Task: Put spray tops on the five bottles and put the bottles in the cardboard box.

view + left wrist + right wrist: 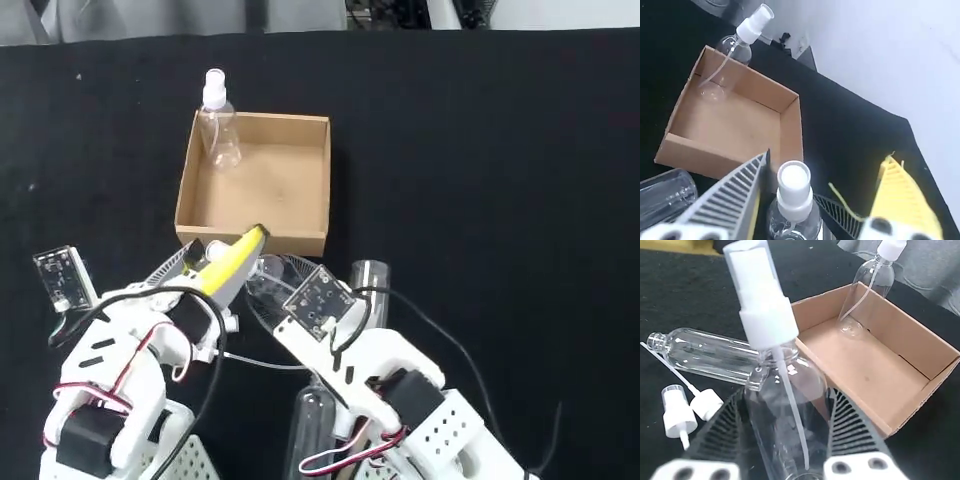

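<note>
One capped bottle (220, 135) sits in the cardboard box (300, 240) beyond the claws. The right claw (786, 400) grips a second bottle (790, 435), while the left claw (827, 160) gapes wide around its spray top (792, 182). Beside them, an open bottle (705, 352) and loose spray tops (677, 417) need joining.

Clock = high view, box-centred, 12 away from the arms. Cardboard box (252, 240): open top, floor free from centre out to 3 and 6. Standing bottle (218, 125) blocks the 11 corner, its top above the rim. 6 o'clock approach jammed: left gripper (826, 159), fingers spread wide, plus capped bottle (765, 315) clamped in right gripper (787, 395), both just beside that wall. Uncapped bottle (705, 355) lies on the cloth near the 7 corner, two loose spray tops (676, 416) close by it. Another clear bottle (368, 280) at 5, against the right arm. Black cloth (480, 150) at 9, 12 and 3 open.
</note>
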Robot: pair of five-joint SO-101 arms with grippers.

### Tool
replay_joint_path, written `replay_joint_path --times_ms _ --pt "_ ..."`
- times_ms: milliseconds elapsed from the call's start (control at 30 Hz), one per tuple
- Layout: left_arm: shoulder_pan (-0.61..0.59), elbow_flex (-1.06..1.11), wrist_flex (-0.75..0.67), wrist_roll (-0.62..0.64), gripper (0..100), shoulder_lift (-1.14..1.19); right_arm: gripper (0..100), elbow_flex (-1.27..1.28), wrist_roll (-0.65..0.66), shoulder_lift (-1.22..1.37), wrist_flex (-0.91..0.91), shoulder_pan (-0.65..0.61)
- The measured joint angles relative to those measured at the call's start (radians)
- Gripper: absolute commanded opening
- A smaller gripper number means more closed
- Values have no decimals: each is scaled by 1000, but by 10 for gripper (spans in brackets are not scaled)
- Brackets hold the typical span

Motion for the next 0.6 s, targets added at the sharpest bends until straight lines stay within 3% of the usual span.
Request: replay_joint_path --times_ms 600 --pt "-167 0 -41 81 328 0 11 0 0 0 0 0"
